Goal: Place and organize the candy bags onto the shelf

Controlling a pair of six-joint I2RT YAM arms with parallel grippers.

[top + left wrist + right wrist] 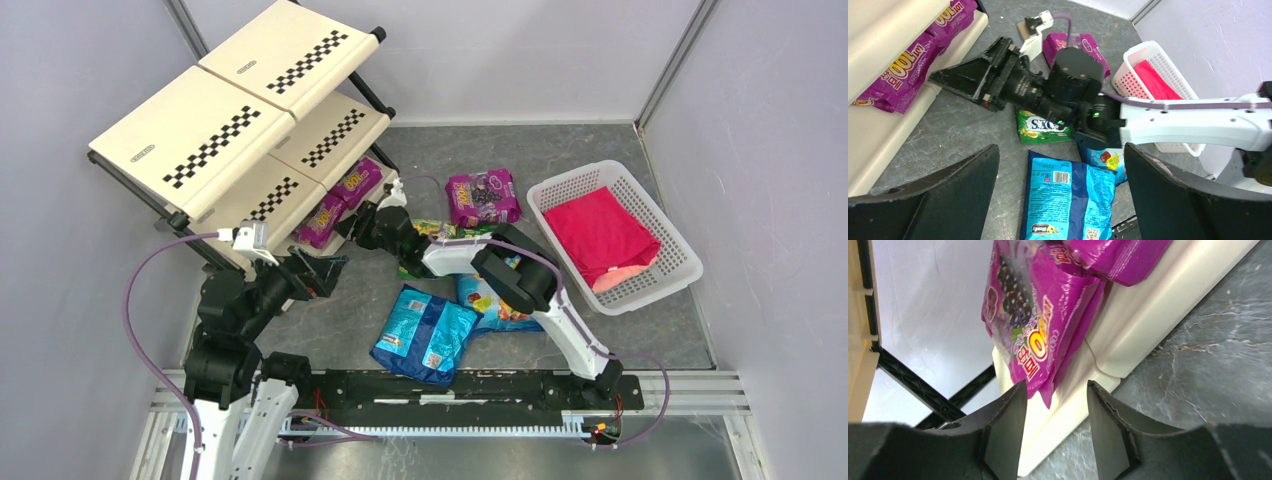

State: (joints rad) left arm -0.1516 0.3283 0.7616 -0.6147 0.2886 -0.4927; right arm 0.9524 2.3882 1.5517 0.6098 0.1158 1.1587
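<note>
Right gripper (1056,386), jaws apart beside the shelf (1128,330), is not clear of the purple bag (1033,340); retreating could drag it off. Left gripper (1060,149): jaws wide.

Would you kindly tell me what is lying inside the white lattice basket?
A folded pink-red cloth fills most of the white basket; anything beneath the cloth is covered and cannot be seen.

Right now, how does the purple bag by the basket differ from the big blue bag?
The purple bag lies picture side up, showing grapes; the blue bag shows its barcode side. The blue bag looks larger than the purple bag. Both lie flat on the table, off the shelf.
</note>
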